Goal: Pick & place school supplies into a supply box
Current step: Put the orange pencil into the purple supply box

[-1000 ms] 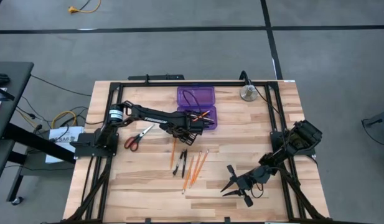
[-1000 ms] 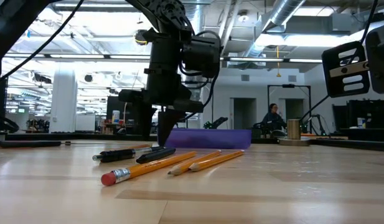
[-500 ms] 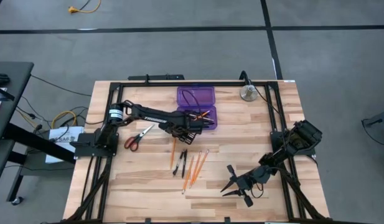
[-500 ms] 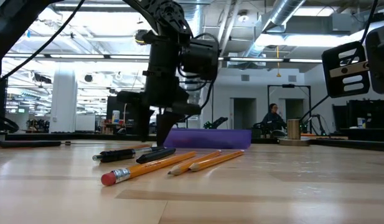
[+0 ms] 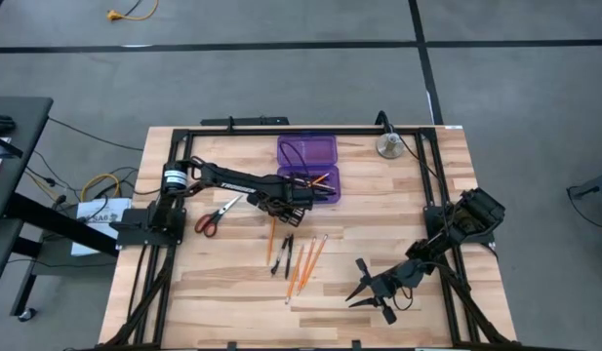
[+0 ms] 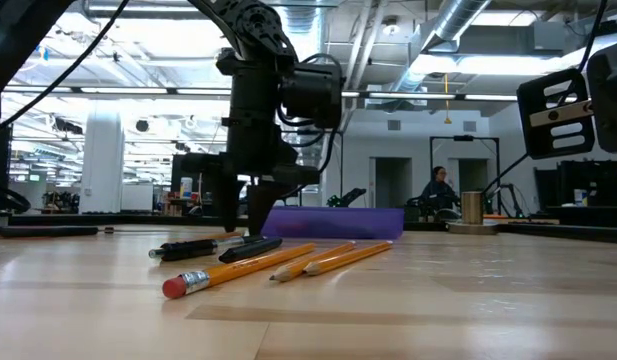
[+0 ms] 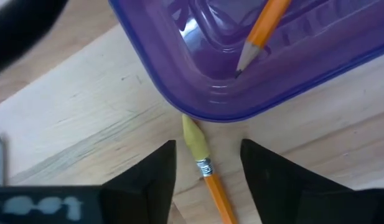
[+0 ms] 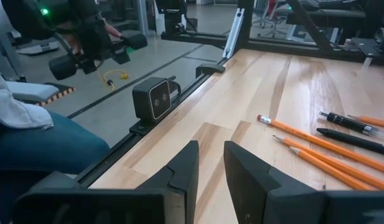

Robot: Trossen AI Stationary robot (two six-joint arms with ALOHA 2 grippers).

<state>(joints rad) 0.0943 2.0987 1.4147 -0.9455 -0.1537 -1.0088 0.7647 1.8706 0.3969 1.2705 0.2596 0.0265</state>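
The supply box (image 5: 308, 167), translucent purple, lies open at the table's far middle, with orange pencils (image 5: 320, 181) in its near half. My left gripper (image 5: 278, 207) points down just in front of the box's near left corner (image 7: 198, 106). It is open, its fingers on either side of the eraser end (image 7: 193, 135) of an orange pencil (image 5: 272, 236) that lies flat on the table, touching nothing. More school supplies lie on the wood: black pens (image 5: 283, 251), orange pencils (image 5: 301, 265) and red-handled scissors (image 5: 215, 214). My right gripper (image 5: 357, 285) waits open at the near right.
A round silver metal object (image 5: 387, 146) stands at the far right, beside the black frame rail (image 5: 429, 175). The right wrist view shows a person's leg in jeans (image 8: 42, 149) beyond the table's edge. Bare wood lies between the pencils and my right gripper.
My left gripper has come down a little toward the table, over the eraser end of the pencil by the box. It has stayed open. Nothing on the table has moved.
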